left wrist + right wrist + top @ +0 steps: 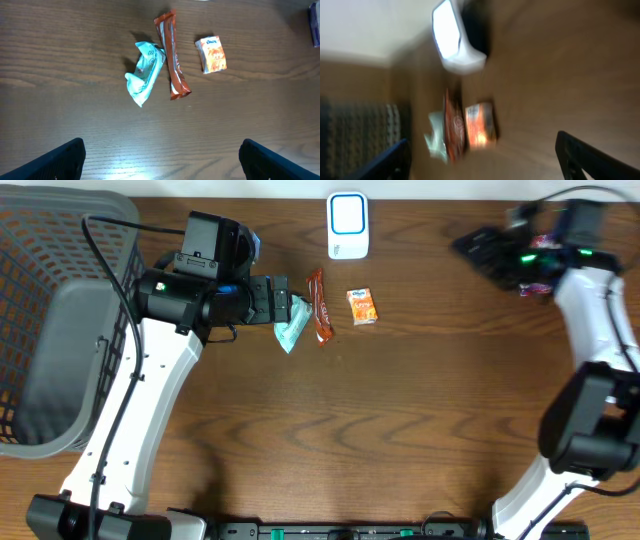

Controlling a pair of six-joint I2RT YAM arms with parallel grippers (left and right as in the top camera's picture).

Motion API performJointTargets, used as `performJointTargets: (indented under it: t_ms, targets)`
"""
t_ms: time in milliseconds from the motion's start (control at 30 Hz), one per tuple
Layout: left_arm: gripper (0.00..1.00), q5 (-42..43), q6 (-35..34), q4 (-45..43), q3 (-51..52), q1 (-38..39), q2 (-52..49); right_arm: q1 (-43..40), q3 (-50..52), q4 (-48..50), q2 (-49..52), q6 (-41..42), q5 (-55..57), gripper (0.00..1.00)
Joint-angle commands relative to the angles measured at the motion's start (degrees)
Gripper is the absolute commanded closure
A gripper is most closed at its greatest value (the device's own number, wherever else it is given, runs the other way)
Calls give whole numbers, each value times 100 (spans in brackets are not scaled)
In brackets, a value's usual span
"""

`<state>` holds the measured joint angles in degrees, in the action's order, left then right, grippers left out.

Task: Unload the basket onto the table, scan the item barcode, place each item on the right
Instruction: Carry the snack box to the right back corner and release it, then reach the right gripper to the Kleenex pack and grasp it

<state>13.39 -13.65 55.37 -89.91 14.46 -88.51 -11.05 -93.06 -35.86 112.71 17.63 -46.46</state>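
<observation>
Teal wrapper (pixel 145 72), red bar (pixel 172 55) and orange packet (pixel 211 54) lie upper centre on table (pixel 400 430), below white scanner (pixel 348 225). Left jaws hover above, wide open, empty; right jaws open, empty. Looks pre-grasp; next: descend, grab 1.

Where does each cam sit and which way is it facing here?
Overhead: above table, straight down; both arms, left tool, right tool, basket show.
Left wrist: on left arm, facing down at teal wrapper, bar, orange packet; own fingertips at bottom corners.
Right wrist: blurred, looking low across table toward white scanner; own fingertips at bottom corners.
Shared: both wrist views hold bar and packet.
</observation>
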Motion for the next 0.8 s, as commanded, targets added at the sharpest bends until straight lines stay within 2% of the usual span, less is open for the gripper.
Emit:
performJointTargets:
  t_ms: [0,233,367,500,600,767]
  targets:
    - [2,-20,31,7,-42,-2,-22,970,33,-511,116,-1563,673,11]
    - [2,-20,33,7,-42,-2,-22,2339,61,-481,245,-1399,2138,6]
    - [2,-20,31,7,-42,-2,-22,3217,61,-284,251,-975,3901,9]
    - [2,-17,31,7,-42,-2,-22,3685,66,-245,315,-691,5141,13]
    - [2,-20,31,7,-42,-2,-22,3897,66,-197,415,-691,5626,14]
    - [2,-20,31,7,-42,-2,-22,3862,66,-138,632,-374,5576,17]
